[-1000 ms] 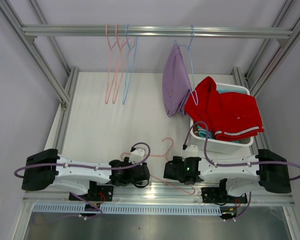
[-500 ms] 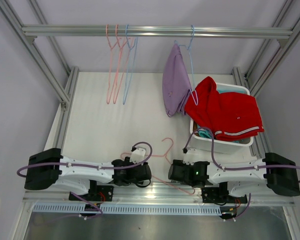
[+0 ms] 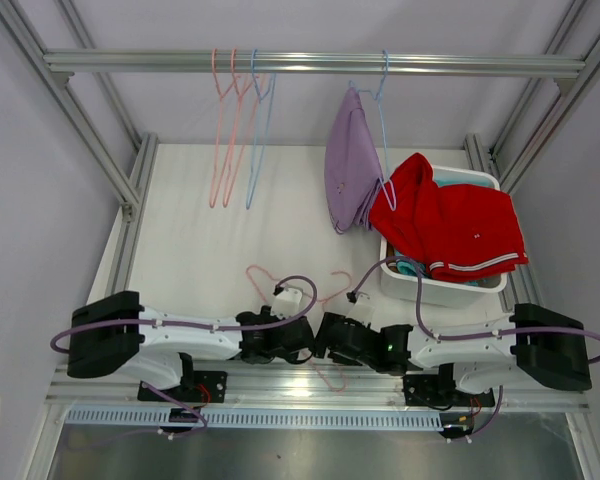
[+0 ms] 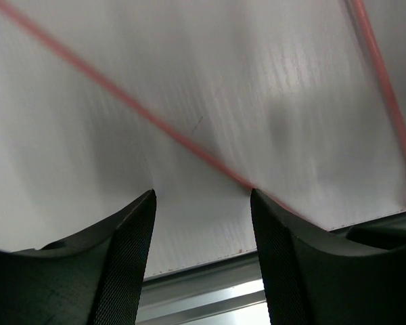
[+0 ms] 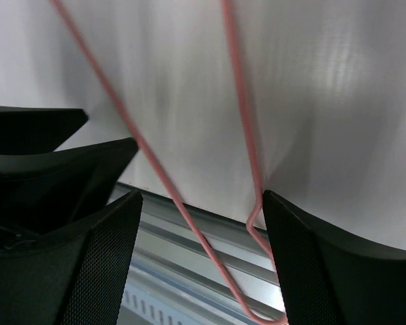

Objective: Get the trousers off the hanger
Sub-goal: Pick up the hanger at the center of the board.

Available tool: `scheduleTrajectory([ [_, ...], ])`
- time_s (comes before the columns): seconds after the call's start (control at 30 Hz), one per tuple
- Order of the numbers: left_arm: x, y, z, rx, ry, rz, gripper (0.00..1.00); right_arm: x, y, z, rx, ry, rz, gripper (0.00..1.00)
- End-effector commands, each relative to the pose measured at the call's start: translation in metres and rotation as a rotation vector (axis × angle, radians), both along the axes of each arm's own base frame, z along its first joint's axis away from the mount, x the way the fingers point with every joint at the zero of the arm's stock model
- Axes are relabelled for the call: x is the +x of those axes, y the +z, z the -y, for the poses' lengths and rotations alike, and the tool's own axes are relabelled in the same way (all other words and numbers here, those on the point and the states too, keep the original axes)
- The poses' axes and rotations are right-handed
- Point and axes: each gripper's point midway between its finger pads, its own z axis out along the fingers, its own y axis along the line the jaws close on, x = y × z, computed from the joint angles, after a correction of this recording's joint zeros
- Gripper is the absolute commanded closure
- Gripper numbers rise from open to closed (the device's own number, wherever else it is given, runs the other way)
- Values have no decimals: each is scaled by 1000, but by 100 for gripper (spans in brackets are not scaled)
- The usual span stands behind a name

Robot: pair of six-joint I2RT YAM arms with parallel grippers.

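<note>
While both grippers hang open over a bare pink hanger, the trousers you want are far past the fingertips.

Your left gripper is spread wide and holds nothing. The pink hanger wire runs just past its tips and touches the right one. Your right gripper is spread too, with two bits of wire between its fingers. Close now and you would only grab this bare hanger, or push it off the metal edge it already lies over. The two grippers sit very close, so they could bump. The lavender trousers hang well beyond the fingers on a blue hanger. The red trousers lie on the basket, right of the fingers. Only a peek of teal trousers shows; you cannot see yellow or brown.
</note>
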Motion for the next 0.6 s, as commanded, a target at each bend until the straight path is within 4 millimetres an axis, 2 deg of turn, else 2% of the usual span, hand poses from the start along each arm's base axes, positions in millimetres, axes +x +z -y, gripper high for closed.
scheduleTrajectory([
  [0.0, -9, -18, 2, 22, -21, -74, 37, -37, -65, 55, -214, 35, -180, 24],
  [0.27, -10, -20, 5, 26, -28, -79, 37, -41, -80, 54, -215, 31, -206, 27],
  [0.43, -10, -19, 3, 26, -26, -77, 38, -41, -90, 56, -213, -8, -208, 35],
  [0.57, -11, -19, 0, 25, -24, -81, 38, -40, -99, 59, -233, -74, -211, 39],
])
